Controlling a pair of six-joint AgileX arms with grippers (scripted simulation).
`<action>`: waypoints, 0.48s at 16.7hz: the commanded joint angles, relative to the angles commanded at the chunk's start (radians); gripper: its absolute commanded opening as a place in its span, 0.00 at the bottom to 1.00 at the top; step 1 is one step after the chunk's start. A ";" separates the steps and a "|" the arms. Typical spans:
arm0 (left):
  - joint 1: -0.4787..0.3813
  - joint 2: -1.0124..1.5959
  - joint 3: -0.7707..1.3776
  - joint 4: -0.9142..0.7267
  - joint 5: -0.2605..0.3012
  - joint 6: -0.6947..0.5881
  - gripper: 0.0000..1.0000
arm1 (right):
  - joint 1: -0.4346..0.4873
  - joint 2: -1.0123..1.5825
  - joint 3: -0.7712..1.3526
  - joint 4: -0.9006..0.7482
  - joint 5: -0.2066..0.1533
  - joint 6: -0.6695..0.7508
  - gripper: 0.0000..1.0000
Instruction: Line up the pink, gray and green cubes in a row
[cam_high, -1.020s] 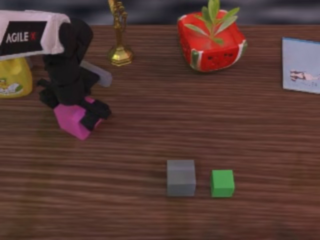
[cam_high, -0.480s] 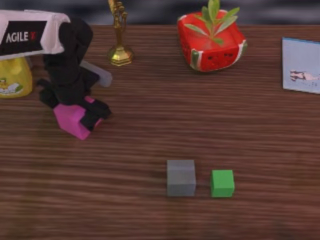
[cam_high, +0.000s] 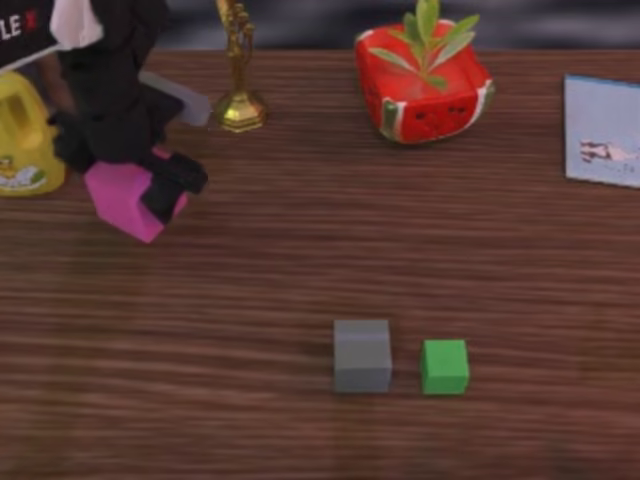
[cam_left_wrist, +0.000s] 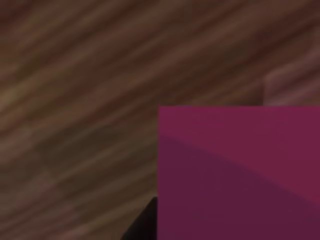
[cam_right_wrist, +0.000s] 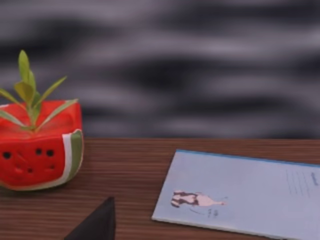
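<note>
The left gripper (cam_high: 150, 185), jaws clamped on the pink cube (cam_high: 125, 198), is now lifting it off the bench's far left, freeing it to join the gray cube (cam_high: 362, 355) and green cube (cam_high: 445, 366) waiting side by side.

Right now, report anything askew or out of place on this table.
The pink cube sits skewed, held by the left gripper at the table's far left, well away from the gray cube and green cube, which stand squarely side by side with a small gap. Nothing spilled or damaged.
</note>
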 joint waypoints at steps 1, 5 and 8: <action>0.001 -0.004 0.004 -0.005 0.000 0.000 0.00 | 0.000 0.000 0.000 0.000 0.000 0.000 1.00; -0.006 -0.001 0.001 -0.003 0.000 -0.001 0.00 | 0.000 0.000 0.000 0.000 0.000 0.000 1.00; -0.038 -0.027 -0.030 0.005 -0.002 -0.064 0.00 | 0.000 0.000 0.000 0.000 0.000 0.000 1.00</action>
